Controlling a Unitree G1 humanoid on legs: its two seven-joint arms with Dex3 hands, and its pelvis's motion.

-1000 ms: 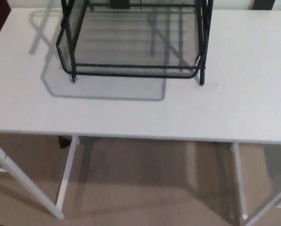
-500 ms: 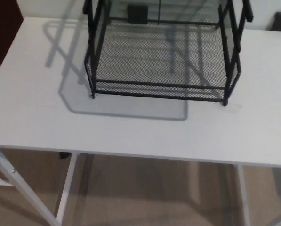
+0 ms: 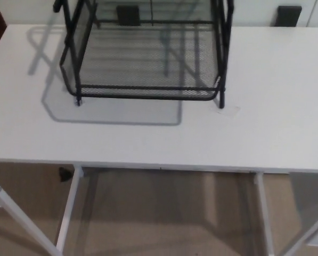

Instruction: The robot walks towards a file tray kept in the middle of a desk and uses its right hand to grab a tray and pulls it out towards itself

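Neither robot hand shows in the head view, so I cannot tell whether the fingers are spread or pressed together; no arm comes in from either side.

From the head view, I see the file tray (image 3: 145, 50) standing on the white surface (image 3: 265, 106), toward the far edge and a little left of the middle of the picture. It is a black wire-mesh rack with upright posts at the corners. The lowest tray (image 3: 143, 66) sits inside the frame, and its rounded front rim faces the near edge of the surface, so the open mouth points to the robot. The long axis of this front rim runs left to right, almost parallel to the near edge. The upper part of the rack is cut off by the top of the picture. A shadow (image 3: 111, 112) of the rack falls on the surface in front and to the left.

I judge that the robot is in the approach step, and the grab is not yet begun. The next move calls for bringing the right robot hand over the near edge to the front rim, closing the fingers around the wire, and pulling straight toward the robot.
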